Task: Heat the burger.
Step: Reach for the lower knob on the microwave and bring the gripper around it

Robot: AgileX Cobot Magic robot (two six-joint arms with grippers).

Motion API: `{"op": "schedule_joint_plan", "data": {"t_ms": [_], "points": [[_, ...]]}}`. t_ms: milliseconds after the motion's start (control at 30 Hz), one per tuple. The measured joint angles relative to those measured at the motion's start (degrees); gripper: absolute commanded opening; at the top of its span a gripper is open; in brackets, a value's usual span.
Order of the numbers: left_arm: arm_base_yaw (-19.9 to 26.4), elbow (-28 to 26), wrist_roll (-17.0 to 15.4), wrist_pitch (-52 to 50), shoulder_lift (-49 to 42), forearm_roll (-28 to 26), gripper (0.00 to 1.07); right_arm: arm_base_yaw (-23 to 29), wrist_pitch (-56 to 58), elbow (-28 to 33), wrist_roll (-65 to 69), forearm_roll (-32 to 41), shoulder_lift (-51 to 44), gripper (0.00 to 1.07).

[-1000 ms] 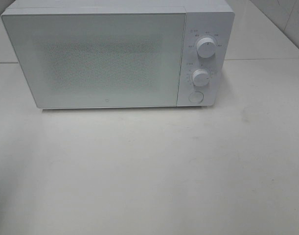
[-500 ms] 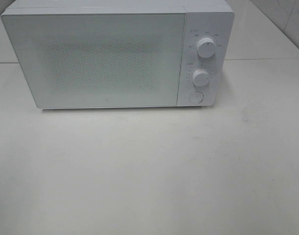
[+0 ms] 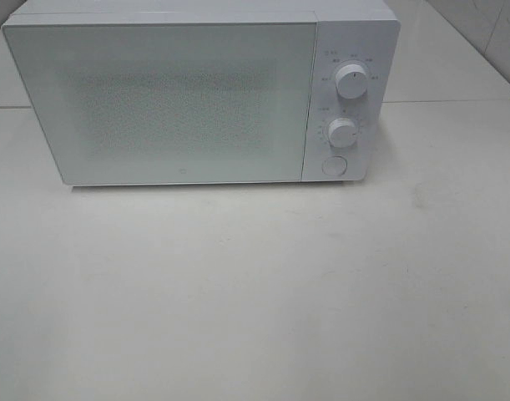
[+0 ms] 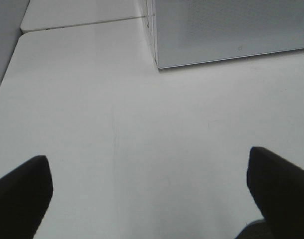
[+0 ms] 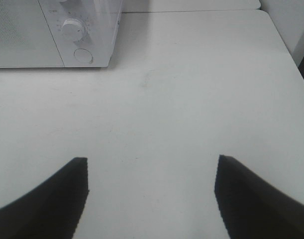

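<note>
Left gripper point(image 4: 148, 159): jaws spread wide, nothing between them, hanging over bare table point(image 4: 92, 124). Right gripper point(image 5: 152, 160): jaws also well apart, empty, over the same white top.

Burger: not in any view. Not on the table, not in either claw. It may sit behind the closed door point(image 3: 179, 100), but that panel is speckled and opaque, so I cannot tell.

Microwave point(image 3: 355, 33) lies ahead of both claws, long axis running across the table. The left wrist view shows the door's lower outer corner; the right wrist view shows the control end. The right arm looks nearer the controls, and probably suits them.

Casing is white, boxy and smooth. Upper knob point(image 3: 351, 81) and lower knob point(image 3: 343, 132) are round and ribbed; the round button point(image 3: 333, 165) sits flat below them. Table is matt, faintly scuffed.
</note>
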Motion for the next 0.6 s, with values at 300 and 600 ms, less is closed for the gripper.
{"op": "schedule_joint_plan", "data": {"t_ms": [300, 600], "points": [[0.0, 0.0, 0.0, 0.0, -0.17, -0.86, 1.0, 0.0, 0.0, 0.0, 0.0, 0.0, 0.0, 0.71], [0.0, 0.0, 0.0, 0.0, -0.17, -0.86, 1.0, 0.0, 0.0, 0.0, 0.0, 0.0, 0.0, 0.71]]}}
